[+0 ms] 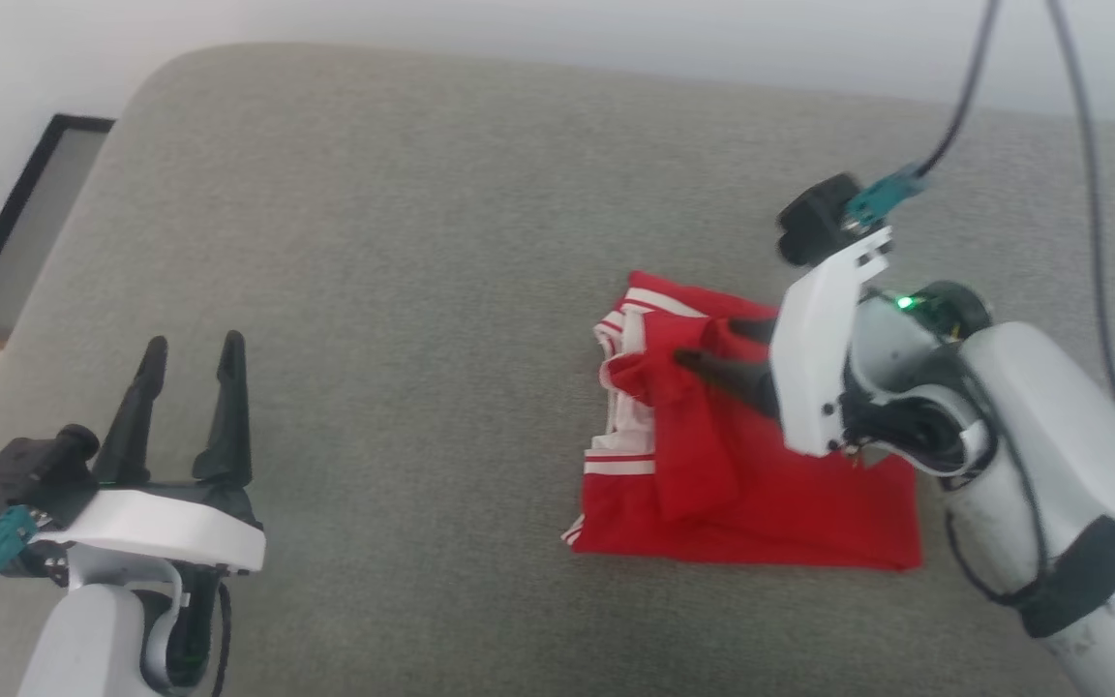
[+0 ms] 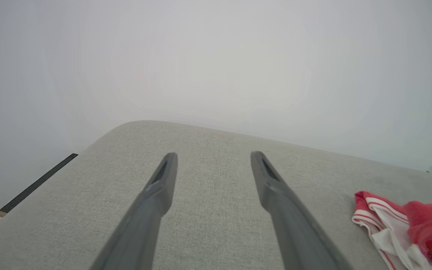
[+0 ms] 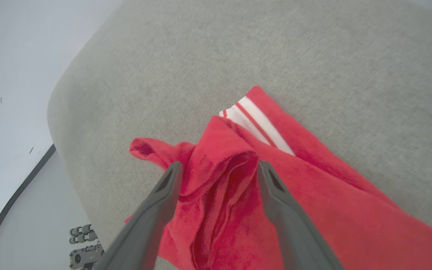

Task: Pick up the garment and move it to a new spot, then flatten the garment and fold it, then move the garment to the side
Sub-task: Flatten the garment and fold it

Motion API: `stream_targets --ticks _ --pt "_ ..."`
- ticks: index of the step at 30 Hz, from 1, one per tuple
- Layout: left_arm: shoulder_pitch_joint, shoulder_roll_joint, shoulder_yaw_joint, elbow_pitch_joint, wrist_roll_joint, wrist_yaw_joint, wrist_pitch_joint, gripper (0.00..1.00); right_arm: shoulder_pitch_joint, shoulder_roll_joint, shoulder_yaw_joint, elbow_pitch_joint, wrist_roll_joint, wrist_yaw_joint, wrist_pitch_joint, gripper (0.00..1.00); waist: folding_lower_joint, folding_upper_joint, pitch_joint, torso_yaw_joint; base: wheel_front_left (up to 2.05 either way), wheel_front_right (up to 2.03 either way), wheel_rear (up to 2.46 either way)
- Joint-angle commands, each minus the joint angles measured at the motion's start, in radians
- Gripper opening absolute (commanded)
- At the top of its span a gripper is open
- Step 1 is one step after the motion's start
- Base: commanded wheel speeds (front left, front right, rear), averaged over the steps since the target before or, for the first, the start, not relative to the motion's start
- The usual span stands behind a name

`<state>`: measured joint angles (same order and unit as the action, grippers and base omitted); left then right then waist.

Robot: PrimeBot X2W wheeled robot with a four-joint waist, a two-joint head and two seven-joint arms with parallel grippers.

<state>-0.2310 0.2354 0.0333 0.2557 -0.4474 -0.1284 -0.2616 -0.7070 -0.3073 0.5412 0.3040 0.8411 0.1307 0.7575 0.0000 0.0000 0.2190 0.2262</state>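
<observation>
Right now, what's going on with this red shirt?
The garment lies roughly folded on the gray cushion. The robot's right hand is above it, fingers open either side of a raised ridge of cloth, not pinching it. The left hand hovers open off to the side, away from the garment.

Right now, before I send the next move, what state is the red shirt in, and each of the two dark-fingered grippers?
Red jersey-style garment with white striped trim: folded into a rough rectangle, lying on the grey fabric surface, with a loose ridge bunched on top.
Right gripper: open, fingers either side of that ridge, not pinching it.
Left gripper: open, empty, apart from the garment.
</observation>
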Motion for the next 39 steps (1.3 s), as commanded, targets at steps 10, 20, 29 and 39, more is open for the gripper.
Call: stream_targets --ticks 10,20,29,39 --pt "0.046 0.028 0.047 -0.027 0.009 -0.003 -0.004 1.00 0.059 -0.085 -0.096 -0.092 0.013 0.000 -0.166 1.00 0.0000 0.0000 -0.039 -0.123 0.00 0.00 0.00" --pt "0.101 0.048 0.094 -0.043 0.026 -0.002 -0.004 1.00 0.200 -0.177 -0.195 -0.122 -0.053 0.000 -0.460 1.00 0.0000 0.0000 -0.081 -0.213 0.00 0.00 0.00" --pt "0.147 0.058 0.118 -0.044 0.040 -0.002 -0.004 1.00 0.310 -0.218 -0.225 -0.075 -0.100 0.000 -0.701 1.00 0.0000 0.0000 -0.112 -0.260 0.00 0.00 0.00" --pt "0.193 0.060 0.133 -0.027 0.055 -0.002 -0.004 1.00 0.430 -0.205 -0.283 0.021 -0.181 0.000 -0.954 1.00 0.0000 0.0000 -0.155 -0.272 0.00 0.00 0.00"
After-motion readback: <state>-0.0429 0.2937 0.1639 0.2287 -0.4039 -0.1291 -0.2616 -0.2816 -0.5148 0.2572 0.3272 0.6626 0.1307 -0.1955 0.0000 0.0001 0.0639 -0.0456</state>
